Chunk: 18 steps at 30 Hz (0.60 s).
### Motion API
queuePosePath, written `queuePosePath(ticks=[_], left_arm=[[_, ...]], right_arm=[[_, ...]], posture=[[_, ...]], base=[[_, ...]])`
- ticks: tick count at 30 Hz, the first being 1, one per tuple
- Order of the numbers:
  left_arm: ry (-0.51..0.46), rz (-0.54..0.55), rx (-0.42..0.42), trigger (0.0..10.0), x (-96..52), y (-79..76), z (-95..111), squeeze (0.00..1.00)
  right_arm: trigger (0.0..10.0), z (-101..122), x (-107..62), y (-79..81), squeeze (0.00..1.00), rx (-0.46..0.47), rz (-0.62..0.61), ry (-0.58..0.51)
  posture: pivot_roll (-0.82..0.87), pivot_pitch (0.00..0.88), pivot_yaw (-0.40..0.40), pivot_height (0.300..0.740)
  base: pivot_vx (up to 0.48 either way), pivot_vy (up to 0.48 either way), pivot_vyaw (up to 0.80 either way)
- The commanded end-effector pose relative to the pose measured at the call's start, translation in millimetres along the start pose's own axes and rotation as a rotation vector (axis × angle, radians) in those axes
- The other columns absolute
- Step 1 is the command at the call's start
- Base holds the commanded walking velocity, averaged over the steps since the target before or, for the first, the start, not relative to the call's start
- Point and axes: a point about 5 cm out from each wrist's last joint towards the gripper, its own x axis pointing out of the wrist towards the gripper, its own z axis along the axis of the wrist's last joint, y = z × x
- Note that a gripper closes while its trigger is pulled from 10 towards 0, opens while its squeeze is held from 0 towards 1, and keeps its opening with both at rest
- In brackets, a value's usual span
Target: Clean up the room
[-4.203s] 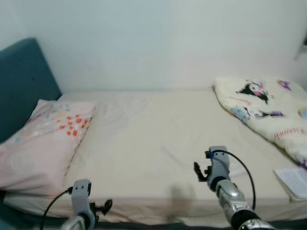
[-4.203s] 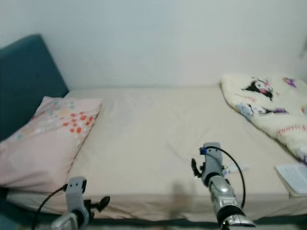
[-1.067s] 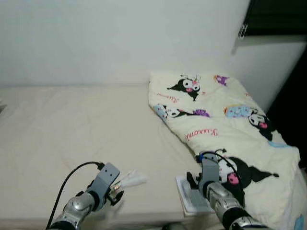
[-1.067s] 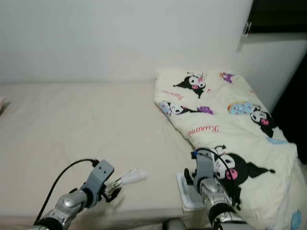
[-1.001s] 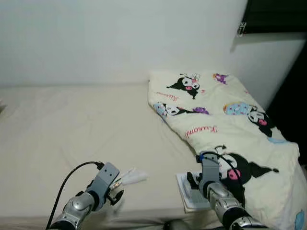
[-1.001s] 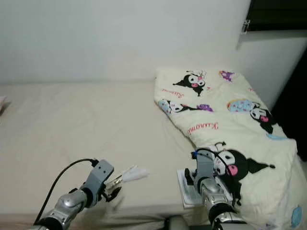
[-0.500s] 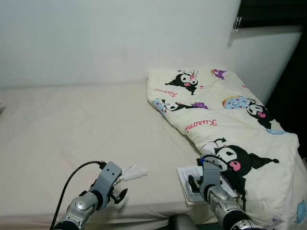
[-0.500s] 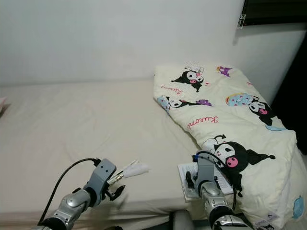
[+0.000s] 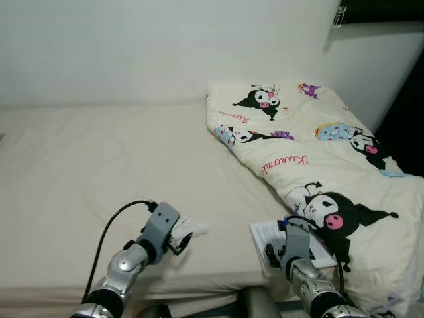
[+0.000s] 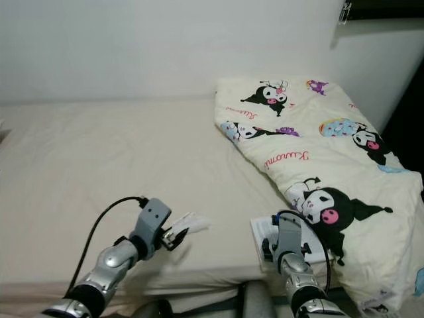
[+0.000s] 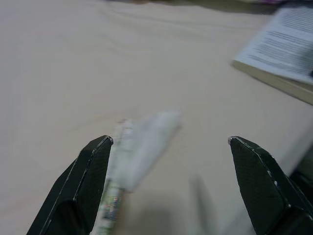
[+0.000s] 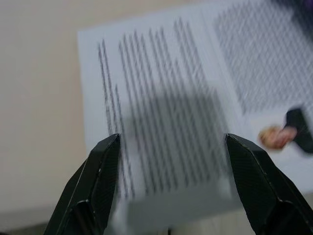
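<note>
Near the bed's [image 9: 79,172] front edge, I keep my left end effector [image 11: 168,147] spread wide around the crumpled wrapper [image 11: 139,147], centring first, while my right end effector [image 12: 168,142] gapes empty over the booklet [image 12: 161,122].

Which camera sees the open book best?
The right wrist view: the open book lies between the right pincer fingers, print lines showing. Both eye views show it beside the blanket; the left wrist view catches a corner.

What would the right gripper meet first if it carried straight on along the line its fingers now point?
Most likely the open book: the right gripper, fingers open, aims squarely at its printed page on the bed, though the remaining gap is unclear.
</note>
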Motion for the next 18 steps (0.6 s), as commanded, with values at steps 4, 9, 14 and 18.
queuePosePath(ticks=[4, 9, 14, 18], left_arm=[[0.012, -0.08, 0.064, 10.0, 4.6, -12.3, 1.3, 0.0], [0.023, -0.091, 0.079, 10.0, 5.5, -16.4, 0.0, 0.0], [0.019, -0.047, 0.09, 10.0, 7.9, -15.7, 2.4, 0.0], [0.01, -0.007, 0.08, 10.0, 10.5, -15.5, 5.3, 0.0]], right_arm=[[10.0, -6.7, -1.3, 0.4, 0.0, 0.022, -0.002, 0.009], [10.0, -8.3, -1.8, -0.5, 0.0, 0.035, -0.007, 0.007], [10.0, -9.6, -2.2, -1.0, 0.0, 0.042, -0.014, 0.005], [10.0, -9.5, -2.2, 0.3, 0.0, 0.046, -0.019, 0.003]], posture=[[-0.19, 0.073, 0.05, 0.586], [-0.19, 0.079, 0.057, 0.586], [-0.18, 0.082, 0.061, 0.586], [-0.18, 0.084, 0.063, 0.586]], base=[[0.0, 0.0, 0.0], [0.0, 0.0, 0.0], [0.0, 0.0, 0.0], [0.0, 0.0, 0.0]])
